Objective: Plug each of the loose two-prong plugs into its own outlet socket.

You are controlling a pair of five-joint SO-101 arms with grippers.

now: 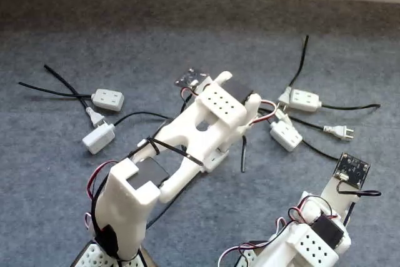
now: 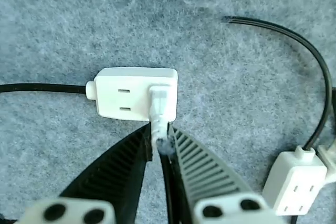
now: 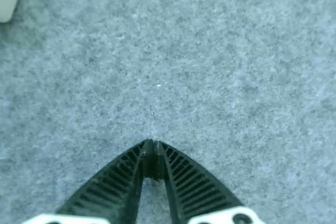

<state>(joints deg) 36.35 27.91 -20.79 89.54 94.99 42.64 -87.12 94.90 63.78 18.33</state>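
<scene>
Gripping a white plug (image 2: 159,103) at a socket (image 2: 118,98) is the left tool (image 2: 160,144); right tool (image 3: 154,161) pressed together.

No word, number or sign can be read on anything here (the white outlet socket (image 2: 134,92) and the plug (image 2: 159,103) show plain faces, and any print on the small circuit board (image 1: 352,171) is too small to tell).
</scene>
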